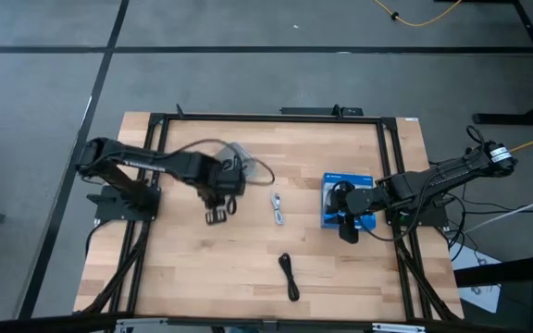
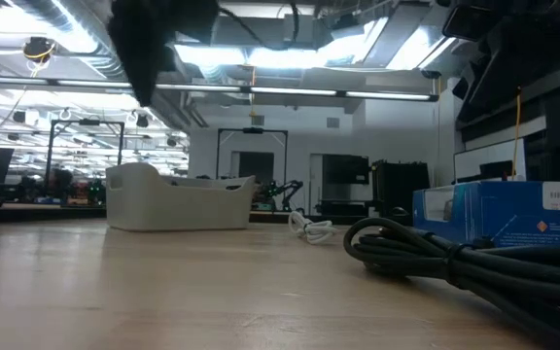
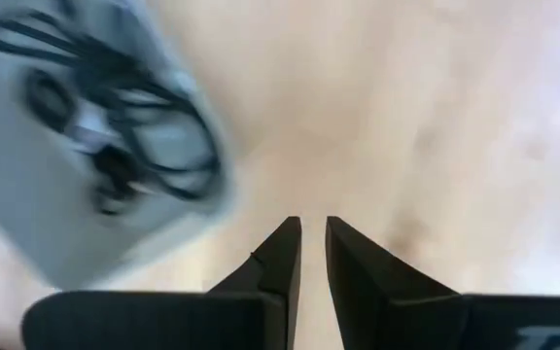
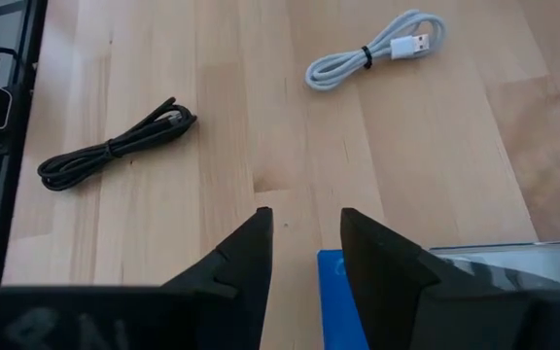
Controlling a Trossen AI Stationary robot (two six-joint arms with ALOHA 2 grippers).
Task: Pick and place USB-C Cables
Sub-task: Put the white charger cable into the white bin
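Left gripper (image 1: 218,215) is seen centre-left beside the grey tray (image 1: 239,154), fingers narrowly parted, empty. Right gripper (image 4: 304,233), fingers spread, is positioned over blue box (image 1: 333,215); white cable (image 1: 278,210) lies between.

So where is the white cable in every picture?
High view: white cable mid-table, between both arms.
Low view: small white coil far back, left of the blue box.
Left wrist view: not in it.
Right wrist view: upper right.
Shared landmark: the blue box.
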